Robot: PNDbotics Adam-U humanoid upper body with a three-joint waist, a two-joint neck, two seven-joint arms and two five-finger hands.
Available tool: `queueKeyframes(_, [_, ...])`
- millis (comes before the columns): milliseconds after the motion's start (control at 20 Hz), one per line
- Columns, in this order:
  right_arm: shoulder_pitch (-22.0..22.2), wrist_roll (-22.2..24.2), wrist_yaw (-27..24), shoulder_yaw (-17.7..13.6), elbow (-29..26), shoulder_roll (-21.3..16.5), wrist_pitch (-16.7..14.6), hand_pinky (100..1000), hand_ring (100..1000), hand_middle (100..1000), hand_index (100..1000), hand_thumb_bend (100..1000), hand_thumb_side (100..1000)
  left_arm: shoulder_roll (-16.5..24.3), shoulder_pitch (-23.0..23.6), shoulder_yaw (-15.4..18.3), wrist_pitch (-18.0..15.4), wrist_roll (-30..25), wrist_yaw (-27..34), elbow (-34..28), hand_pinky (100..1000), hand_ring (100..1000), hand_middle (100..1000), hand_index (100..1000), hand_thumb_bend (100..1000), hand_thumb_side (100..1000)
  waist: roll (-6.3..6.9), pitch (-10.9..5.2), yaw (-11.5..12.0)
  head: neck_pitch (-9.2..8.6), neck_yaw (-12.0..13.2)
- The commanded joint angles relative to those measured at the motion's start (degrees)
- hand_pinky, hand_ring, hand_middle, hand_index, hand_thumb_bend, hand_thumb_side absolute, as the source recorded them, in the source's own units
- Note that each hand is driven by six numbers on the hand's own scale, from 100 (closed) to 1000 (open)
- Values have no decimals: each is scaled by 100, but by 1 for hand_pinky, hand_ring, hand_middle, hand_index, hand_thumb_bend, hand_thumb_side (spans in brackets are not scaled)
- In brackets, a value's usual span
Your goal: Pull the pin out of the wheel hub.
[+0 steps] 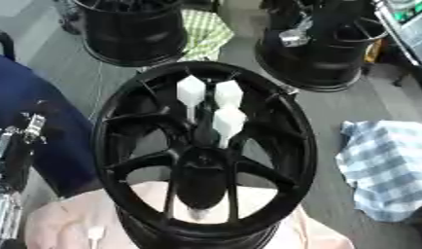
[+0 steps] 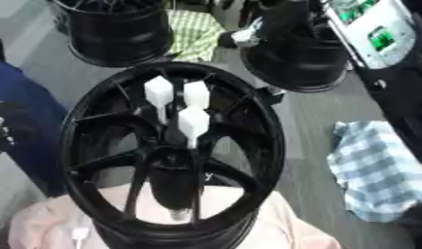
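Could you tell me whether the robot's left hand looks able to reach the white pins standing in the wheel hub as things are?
Probably yes. The white pins stand upright above the wheel hub with nothing covering them. Only part of the left arm shows at the view's left edge; its hand is partly in view.

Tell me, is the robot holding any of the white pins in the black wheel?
No. The three white pins stand in the wheel hub with no robot hand on them; no hand shows clearly.

No readable text anywhere (not even on the black wheel hub (image 1: 204, 151))
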Motion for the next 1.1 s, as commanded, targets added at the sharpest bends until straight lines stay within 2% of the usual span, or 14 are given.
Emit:
queueKeyframes(50, [-230, 347, 196, 69, 230, 135, -106, 706, 709, 828, 953, 498, 376, 122, -35, -9, -6, -24, -25, -69, 712, 624, 736, 856, 358, 697, 25, -115, 8, -35, -31])
queueKeyframes(300, [-304, 783, 455, 255, 451, 406, -283, 708, 711, 829, 949, 500, 367, 119, -36, -7, -7, -21, -22, -69, 712, 624, 736, 856, 359, 696, 33, -107, 10, -47, -48])
queueKeyframes(600, [-341, 826, 1007, 371, 819, 672, -451, 728, 724, 839, 955, 497, 395, 108, -37, -18, -8, -30, -21, -67, 712, 624, 736, 857, 359, 696, 47, -101, 7, -51, -74])
queueKeyframes(800, [-339, 826, 1643, 316, 1008, 822, -615, 749, 748, 849, 958, 495, 412, 99, -40, -22, -8, -34, -19, -67, 712, 623, 736, 858, 360, 696, 61, -95, 14, -53, -92])
queueKeyframes(1100, [-323, 826, 2109, 277, 1204, 941, -829, 793, 809, 839, 954, 493, 417, 89, -37, -22, -6, -29, -14, -65, 711, 623, 735, 859, 361, 696, 62, -96, 23, -48, -100])
